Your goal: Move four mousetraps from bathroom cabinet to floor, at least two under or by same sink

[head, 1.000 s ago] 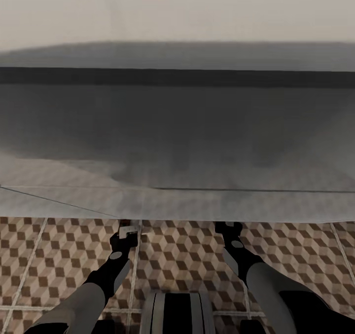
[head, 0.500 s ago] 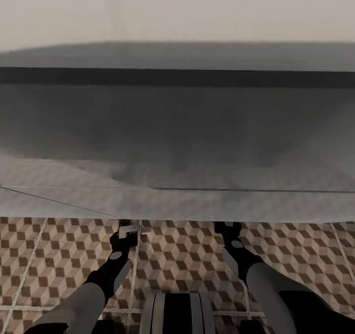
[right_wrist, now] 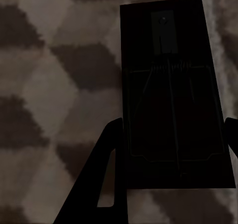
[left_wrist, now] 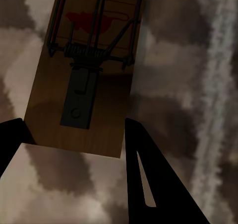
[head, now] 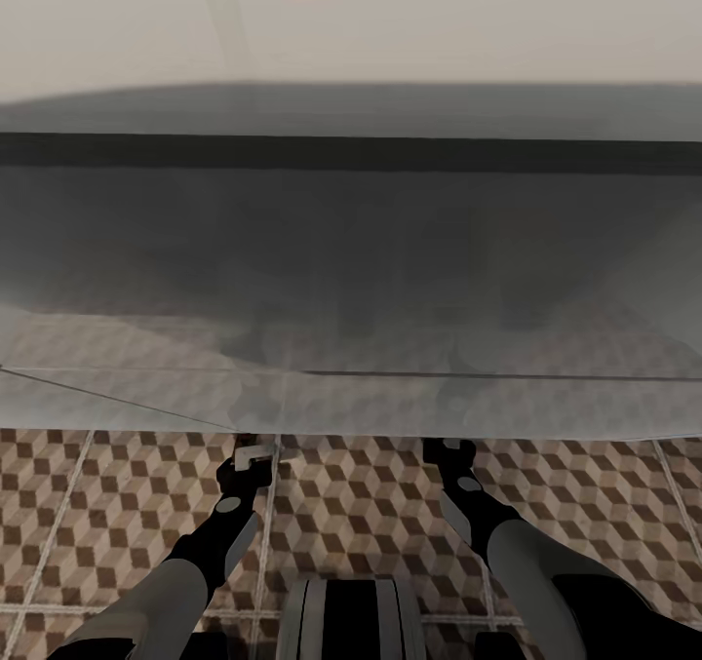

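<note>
No words or labels I can read, just a red blob printed on the trap w/ the left arm. Both my arms reach down to the tiled floor (head: 117,504) by the sink (head: 351,280). Left gripper (left_wrist: 79,149) is clamped on a brown mousetrap (left_wrist: 89,70); its long side points away between the fingers (left_wrist: 144,174). Right gripper (right_wrist: 171,154) grips a 2nd, dark mousetrap (right_wrist: 171,85), long side also pointing straight out. Sink front is farthest, just past both grippers.
</note>
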Controlling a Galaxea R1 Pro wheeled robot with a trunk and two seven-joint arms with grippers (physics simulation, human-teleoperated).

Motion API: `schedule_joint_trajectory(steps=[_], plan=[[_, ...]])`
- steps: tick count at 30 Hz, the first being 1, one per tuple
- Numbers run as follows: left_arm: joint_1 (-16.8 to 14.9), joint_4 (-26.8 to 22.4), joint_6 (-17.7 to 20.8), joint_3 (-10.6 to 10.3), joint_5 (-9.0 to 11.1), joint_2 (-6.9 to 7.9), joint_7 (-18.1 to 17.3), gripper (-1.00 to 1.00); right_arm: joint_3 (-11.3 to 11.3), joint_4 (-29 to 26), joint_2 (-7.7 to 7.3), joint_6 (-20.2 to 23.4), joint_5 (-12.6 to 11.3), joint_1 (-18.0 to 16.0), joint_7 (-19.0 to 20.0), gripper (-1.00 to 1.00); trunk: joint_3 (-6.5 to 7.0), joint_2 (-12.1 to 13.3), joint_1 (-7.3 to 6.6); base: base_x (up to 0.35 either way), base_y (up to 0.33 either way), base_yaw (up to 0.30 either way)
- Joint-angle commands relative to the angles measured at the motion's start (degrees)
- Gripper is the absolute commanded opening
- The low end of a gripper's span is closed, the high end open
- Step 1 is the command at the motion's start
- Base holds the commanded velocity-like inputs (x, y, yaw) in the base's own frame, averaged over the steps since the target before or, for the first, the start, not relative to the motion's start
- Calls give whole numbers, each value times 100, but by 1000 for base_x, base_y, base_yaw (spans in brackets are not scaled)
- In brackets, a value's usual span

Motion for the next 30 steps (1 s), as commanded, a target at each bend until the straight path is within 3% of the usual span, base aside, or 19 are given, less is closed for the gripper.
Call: schedule_joint_trajectory(steps=[1, 19, 30], plan=[[-3, 5, -16, 30, -42, -5, 7, -100, -19, 7, 3, -20, 7, -3, -7, -100, -3, -1, -1, 0, 0, 0], [-3, -50, -14, 30, -42, -6, 6, -100, -19, 21, -10, 56, 2, -3, 10, -100, -3, -1, -1, 0, 0, 0], [-3, -63, -16, 30, -42, 2, 6, -100, -49, 30, -23, 168, -6, -3, 419, -100, -3, -1, -1, 0, 0, 0]])
